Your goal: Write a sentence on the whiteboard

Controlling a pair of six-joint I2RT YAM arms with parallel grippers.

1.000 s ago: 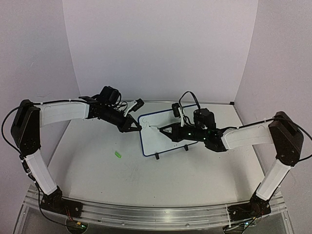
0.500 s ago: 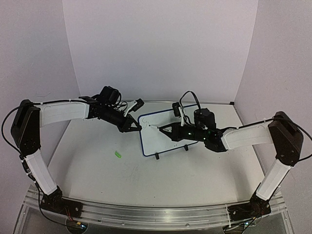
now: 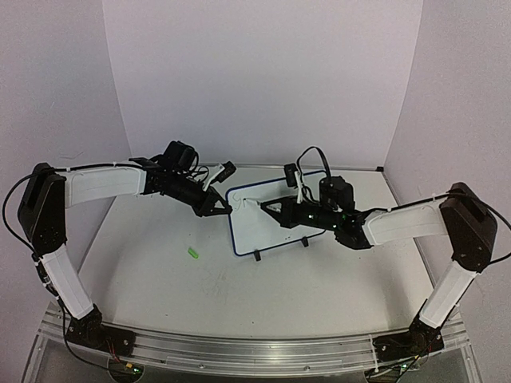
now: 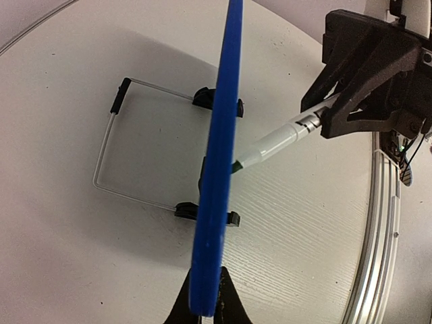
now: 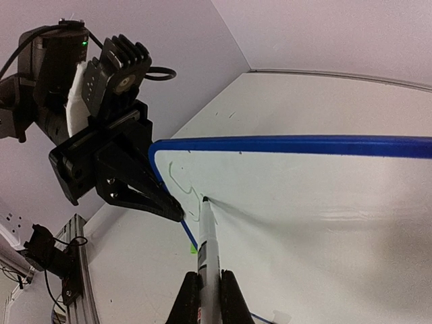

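1. The whiteboard (image 3: 271, 225) stands on its two black feet (image 3: 257, 257) toward the far edge of the table (image 3: 200, 295), about midway between the side edges. Its white face is turned toward the near edge.
2. The sentence (image 5: 177, 177) shows as only a few thin green strokes near the board's upper left corner. No word can be read from them.
3. A white marker pen (image 5: 206, 250) meets the board face with its tip, just beside those strokes.
4. The right gripper (image 5: 206, 297) has its jaws clamped narrowly on the pen's barrel. It reaches in across the front of the board from the right edge of the table.
5. The left gripper (image 3: 223, 209) has its fingers pinched tight on the board's blue frame at the left edge. In the left wrist view the frame runs edge-on up from between the fingertips.
6. A thin wire stand (image 4: 102, 152) lies on the table behind the board, joined to it at the feet.
7. A small green scrap (image 3: 192, 253) lies on the table on its own, near the board's lower left corner and toward the left edge.
8. Both arms stretch inward from their bases at the near corners, meeting at the board.
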